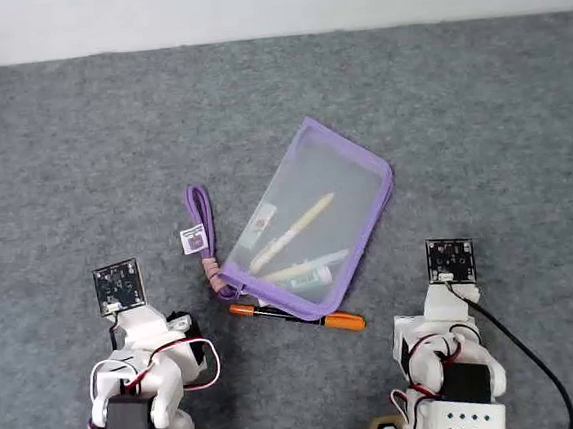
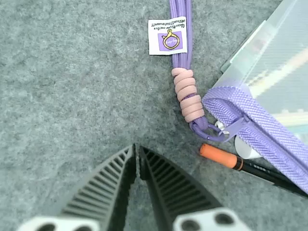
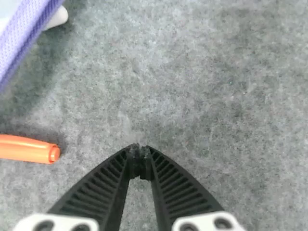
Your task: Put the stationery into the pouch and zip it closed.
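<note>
While parked low at the near left over the grey felt tabletop [image 1: 69, 143], holds nothing: left tool [image 2: 137, 150], ribbed black jaws pinched together, tips aimed at bare felt.

Just beyond and to the right, a looped purple cord strap [image 1: 200, 214] with a white paper tag [image 2: 167, 36] and a pink coiled sleeve [image 2: 186, 94]. Ends at the small purple zip pull [image 2: 228, 133] on the near-left corner of the translucent plastic pouch with purple woven edging [image 1: 352, 184]. Strap likely limp and light; would trail rather than steer anything. Better to pinch the pull itself, though small, flat and probably apt to slip from broad jaws.

At centre, lying flat and slanted, that pouch, already carrying a cream pencil-like stick [image 1: 293, 232] and a white-and-green tube [image 1: 308, 271]. Looks soft-walled and light, so probably needs pinning at a far corner during zipping. Cannot tell the extent of the zip opening.

Just beside its near edge, outside and perhaps touching, the slim black pen with orange ends [image 1: 290, 315]. Judged stiff, light, smooth and prone to roll. Best gripped across the black barrel near the middle, then fed in lengthwise along the near edge.

At the near right, apart from the pouch, right tool [image 3: 140, 150], likewise closed tight and empty, with the pen's orange end off to its left.
</note>
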